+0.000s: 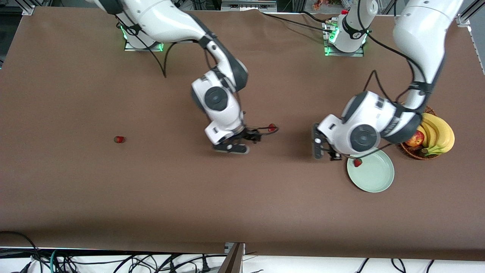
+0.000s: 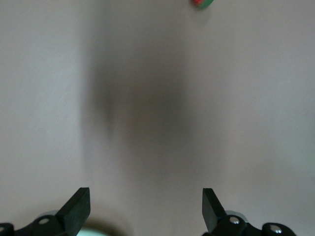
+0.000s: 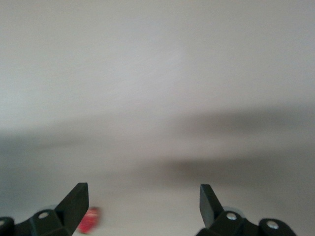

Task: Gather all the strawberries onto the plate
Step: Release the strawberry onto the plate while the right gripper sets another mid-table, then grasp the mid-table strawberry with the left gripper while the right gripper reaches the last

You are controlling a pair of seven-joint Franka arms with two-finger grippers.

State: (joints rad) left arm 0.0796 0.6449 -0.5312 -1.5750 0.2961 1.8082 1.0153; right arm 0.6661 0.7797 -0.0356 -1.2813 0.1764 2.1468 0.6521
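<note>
Basket (image 1: 411, 153) up and right of plate (image 1: 375, 178)

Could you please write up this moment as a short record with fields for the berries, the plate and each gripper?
strawberries on plate: one strawberry at the rim of the plate
strawberries on table: one toward the right arm's end; one mid-table beside the right gripper
left gripper: open, empty, beside the plate
right gripper: open, empty, well above the table
other items: basket with banana and apple
</note>
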